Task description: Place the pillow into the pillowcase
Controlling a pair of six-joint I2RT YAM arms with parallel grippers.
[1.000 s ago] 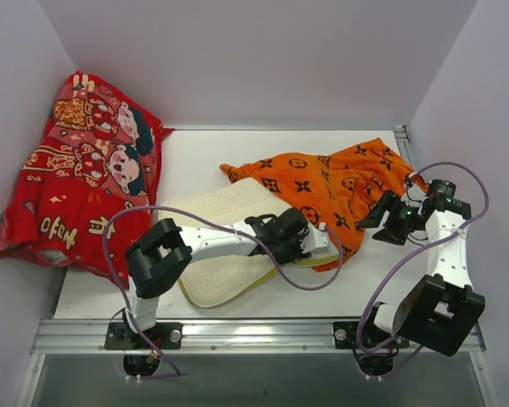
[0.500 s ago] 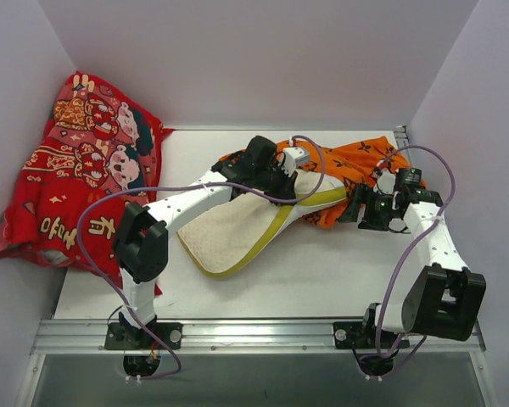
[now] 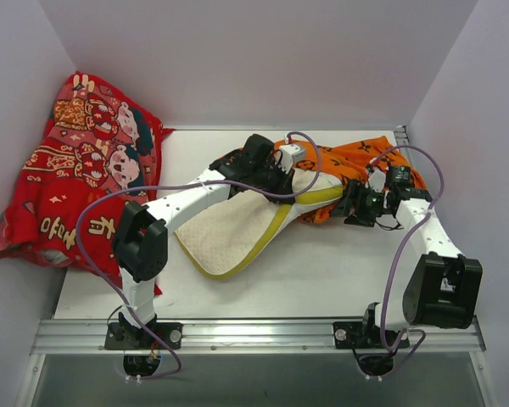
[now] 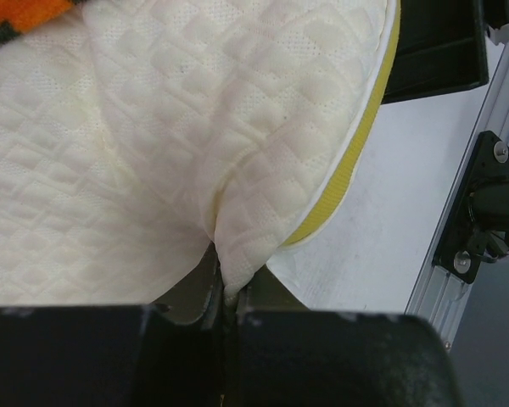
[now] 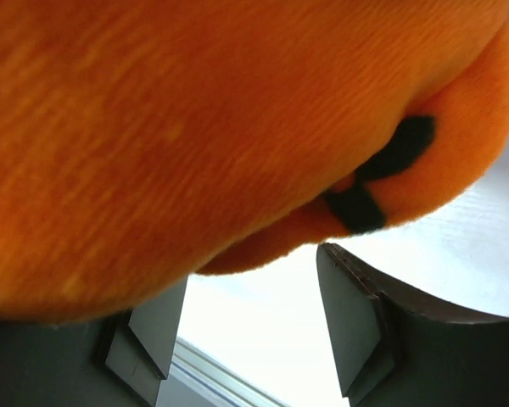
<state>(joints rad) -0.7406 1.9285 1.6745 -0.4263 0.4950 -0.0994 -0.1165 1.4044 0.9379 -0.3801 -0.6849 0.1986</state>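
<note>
Pillow shifted against pillowcase; red cloth apart.

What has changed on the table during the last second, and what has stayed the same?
The left gripper, shut on one end of the pillow, swung away from the bases and carried that end up to the pillowcase. The right gripper, open, moved left along the case's near edge, and the case bunched narrower. The red cloth stayed where it was.

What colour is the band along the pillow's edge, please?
Yellow-green band, clearest in the left wrist view.
</note>
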